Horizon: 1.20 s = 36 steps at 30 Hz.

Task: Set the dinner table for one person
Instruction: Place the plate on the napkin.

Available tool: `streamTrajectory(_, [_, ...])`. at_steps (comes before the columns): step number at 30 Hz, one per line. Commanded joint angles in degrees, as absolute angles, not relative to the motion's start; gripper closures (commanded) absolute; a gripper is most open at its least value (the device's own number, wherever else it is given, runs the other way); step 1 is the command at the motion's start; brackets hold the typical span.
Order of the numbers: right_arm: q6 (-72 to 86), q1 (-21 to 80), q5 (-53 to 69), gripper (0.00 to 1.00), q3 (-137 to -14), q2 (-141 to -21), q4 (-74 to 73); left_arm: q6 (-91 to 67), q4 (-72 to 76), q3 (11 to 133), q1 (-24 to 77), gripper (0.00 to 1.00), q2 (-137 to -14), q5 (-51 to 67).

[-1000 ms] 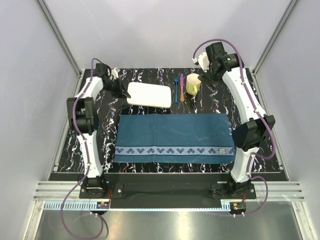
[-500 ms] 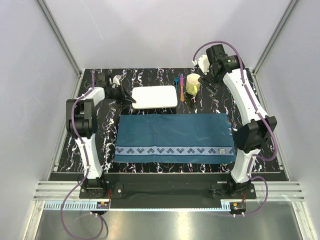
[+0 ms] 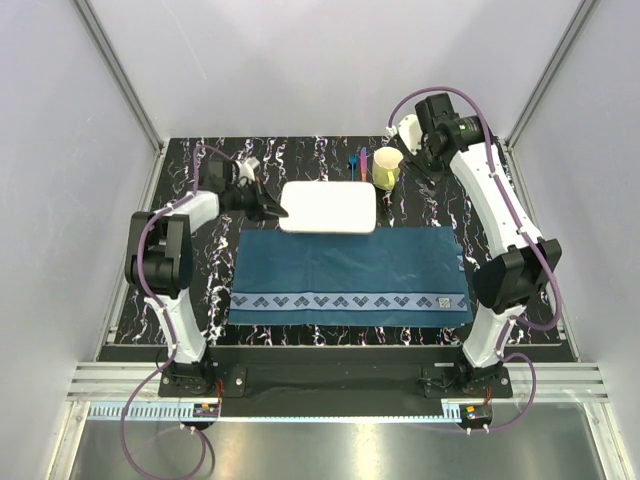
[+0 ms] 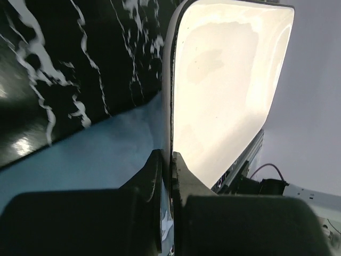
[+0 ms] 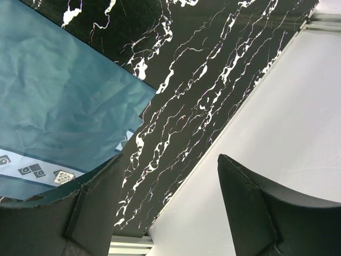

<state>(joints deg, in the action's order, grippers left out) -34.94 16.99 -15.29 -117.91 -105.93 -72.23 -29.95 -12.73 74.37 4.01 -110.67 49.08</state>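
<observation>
Dinner table (image 3: 290, 155), black with white veins, spans the enclosure floor ahead of both arm bases and carries a teal placemat (image 3: 350, 270) at its near centre. Left gripper (image 3: 272, 208) is clamped tight on the left rim of a white plate (image 3: 330, 207), whose near edge overlaps the placemat's far edge. Right gripper (image 3: 418, 163) has its fingers spread wide with nothing between them, just right of a yellow cup (image 3: 387, 168) at the far right; blue and pink utensils (image 3: 357, 162) lie just left of the cup.
</observation>
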Motion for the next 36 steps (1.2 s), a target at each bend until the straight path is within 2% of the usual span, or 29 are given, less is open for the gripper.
streamTrajectory(1, [-36.1,17.5,-14.2,0.23,-115.2,-101.4,-70.1,-33.6,-3.3,71.8,6.3,1.00,-104.0,58.2])
streamTrajectory(18, [-37.4,17.5,-15.2,0.23,-106.0,-94.3,-67.5,-39.0,4.7,56.4,13.1,1.00,-94.7,51.1])
streamTrajectory(36, [-37.7,17.5,-16.6,0.23,-99.8,-88.2,-67.3,-42.5,9.1,48.3,17.3,1.00,-93.6,41.8])
